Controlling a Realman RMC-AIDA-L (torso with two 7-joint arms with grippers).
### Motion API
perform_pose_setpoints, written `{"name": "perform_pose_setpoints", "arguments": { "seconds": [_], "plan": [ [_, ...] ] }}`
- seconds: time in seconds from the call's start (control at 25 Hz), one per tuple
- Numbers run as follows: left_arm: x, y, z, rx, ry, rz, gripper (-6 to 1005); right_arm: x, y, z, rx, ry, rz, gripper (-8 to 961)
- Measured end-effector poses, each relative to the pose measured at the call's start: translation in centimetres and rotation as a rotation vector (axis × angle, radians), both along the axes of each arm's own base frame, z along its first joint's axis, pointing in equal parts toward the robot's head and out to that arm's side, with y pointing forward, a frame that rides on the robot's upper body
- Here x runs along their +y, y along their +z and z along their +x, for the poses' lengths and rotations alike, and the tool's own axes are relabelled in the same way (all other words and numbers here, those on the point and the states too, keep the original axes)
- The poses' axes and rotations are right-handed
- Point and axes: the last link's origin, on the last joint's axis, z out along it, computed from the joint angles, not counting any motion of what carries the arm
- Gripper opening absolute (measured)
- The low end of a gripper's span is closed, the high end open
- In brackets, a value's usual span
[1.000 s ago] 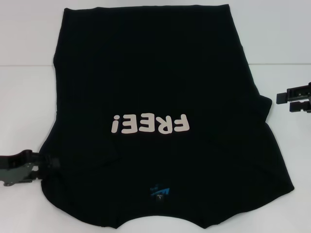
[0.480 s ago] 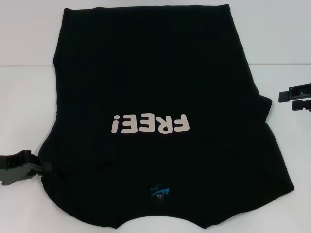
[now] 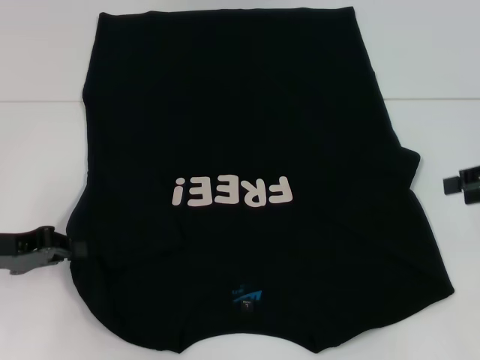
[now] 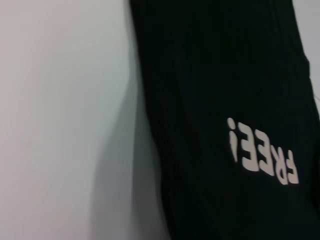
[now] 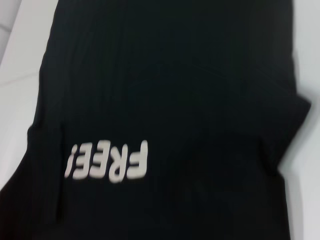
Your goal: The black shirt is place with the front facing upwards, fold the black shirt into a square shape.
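Shirt [image 3: 247,135] first: the black shirt lies flat on the white table [image 3: 37,150], front side up, and fills most of the middle. Its neck end is near the robot and its bottom hem is at the far side. The left edge runs fairly straight, then bulges out low down by the left gripper [image 3: 75,248]. The right edge has a bump where the sleeve is tucked in, then slants out toward the near right corner. The near edge runs just above the bottom of the head view.

White table shows on both sides of the shirt, a wide strip on the left and a wide strip on the right, so each arm has open room. A line crosses the table surface near the far end.

The left gripper sits low at the left edge of the shirt, its tip touching or just at the cloth. Its fingers are pinched together.

The right gripper [image 3: 448,184] is at the far right edge of the view, well apart from the shirt and holding nothing. Its fingers are partly open.

Big white letters [image 3: 230,192] spell "FREE!", upside down from the robot's side. A small blue label [image 3: 247,296] sits at the neck; its print is too small to read.
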Motion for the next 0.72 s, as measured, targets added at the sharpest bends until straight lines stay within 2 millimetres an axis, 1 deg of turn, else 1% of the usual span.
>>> {"name": "perform_pose_setpoints", "arguments": {
  "seconds": [0.16, 0.28, 0.44, 0.6, 0.64, 0.72],
  "plan": [
    [0.4, 0.1, 0.3, 0.009, -0.010, 0.004, 35, -1.4, 0.6, 0.7, -0.007, -0.026, -0.053, 625],
    [0.8, 0.2, 0.3, 0.017, -0.011, 0.011, 36, -2.4, 0.5, 1.4, -0.037, -0.054, -0.102, 625],
    [1.0, 0.2, 0.3, 0.025, -0.009, 0.020, 37, -3.2, -0.4, 2.0, -0.077, -0.063, -0.155, 624],
    [1.1, 0.3, 0.2, 0.030, -0.007, 0.027, 39, -3.4, -1.8, 2.2, -0.089, -0.001, -0.166, 624],
    [1.2, 0.3, 0.2, 0.030, -0.006, 0.028, 40, -3.5, -2.6, 2.2, -0.096, 0.030, -0.169, 624],
    [1.2, 0.3, 0.2, 0.030, -0.006, 0.030, 40, -3.5, -3.0, 2.3, -0.104, 0.038, -0.172, 624]
  ]
}}
